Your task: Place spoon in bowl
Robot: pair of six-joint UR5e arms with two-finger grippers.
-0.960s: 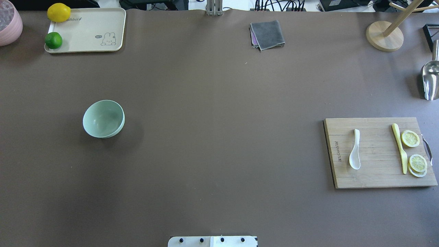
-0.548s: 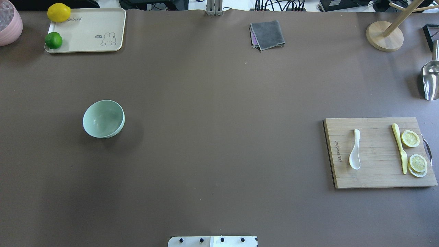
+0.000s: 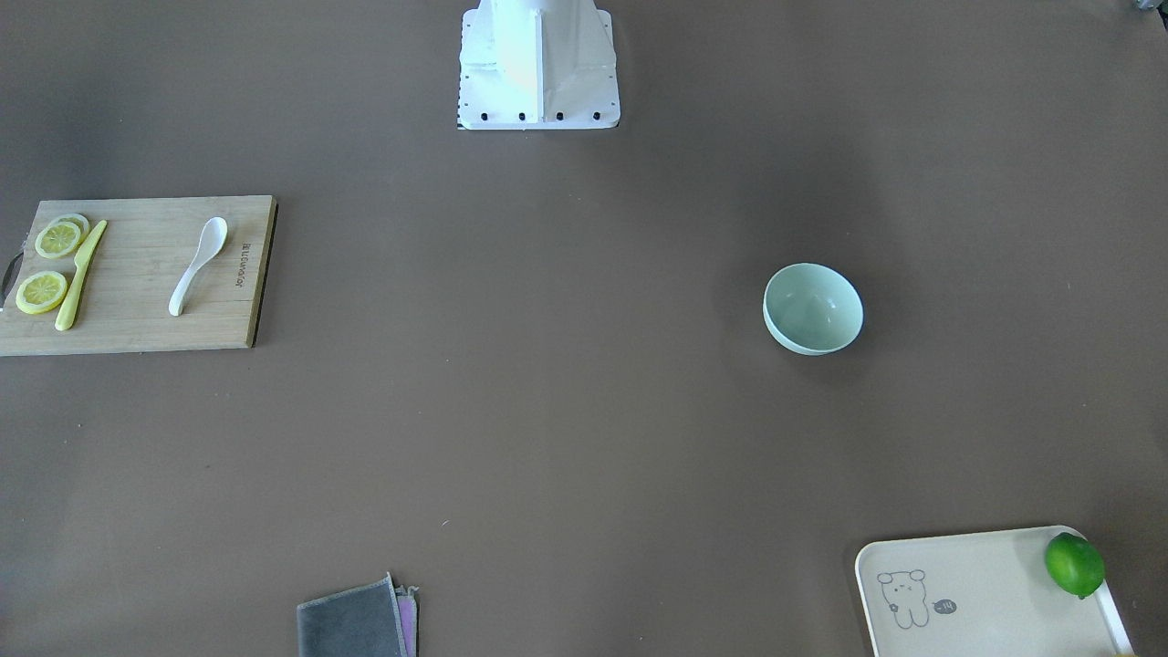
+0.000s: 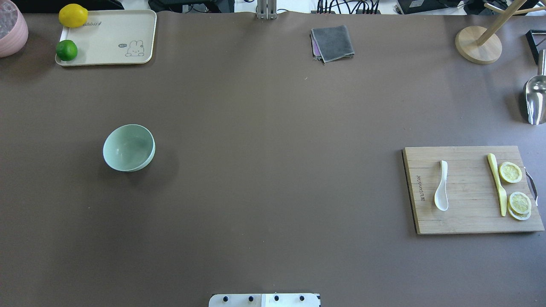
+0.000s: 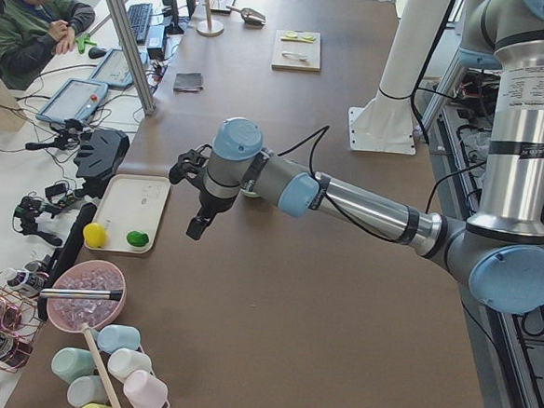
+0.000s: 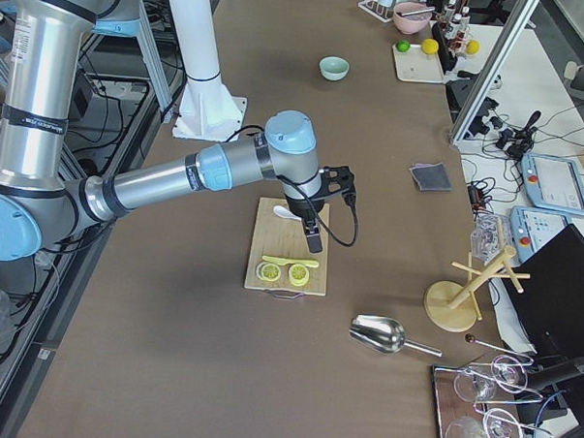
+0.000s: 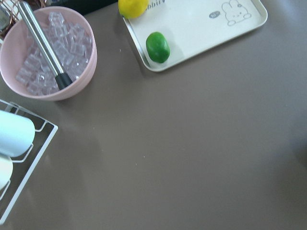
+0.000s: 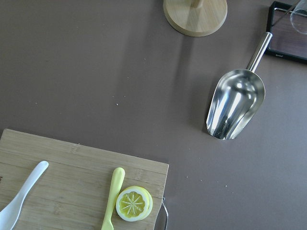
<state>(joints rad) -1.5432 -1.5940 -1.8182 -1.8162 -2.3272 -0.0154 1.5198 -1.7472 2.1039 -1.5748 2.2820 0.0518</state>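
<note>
The white spoon (image 4: pixel 441 187) lies on a wooden cutting board (image 4: pixel 469 221) at the table's right, scoop toward the robot. It also shows in the front view (image 3: pixel 196 266) and at the right wrist view's lower left (image 8: pixel 19 199). The mint-green bowl (image 4: pixel 128 148) stands empty on the table's left, also in the front view (image 3: pixel 812 308). My left gripper (image 5: pixel 199 225) hangs above the table near the bowl, seen only from the side. My right gripper (image 6: pixel 314 241) hangs above the cutting board, also seen only from the side. I cannot tell whether either is open or shut.
A yellow knife (image 4: pixel 497 184) and lemon slices (image 4: pixel 510 172) share the board. A tray (image 4: pixel 111 38) with a lime (image 4: pixel 67 50) and a lemon (image 4: pixel 73 15) sits far left beside a pink ice bowl (image 7: pixel 48 52). A grey cloth (image 4: pixel 332 42), a wooden stand (image 4: pixel 477 44) and a metal scoop (image 8: pixel 235 103) lie at the back.
</note>
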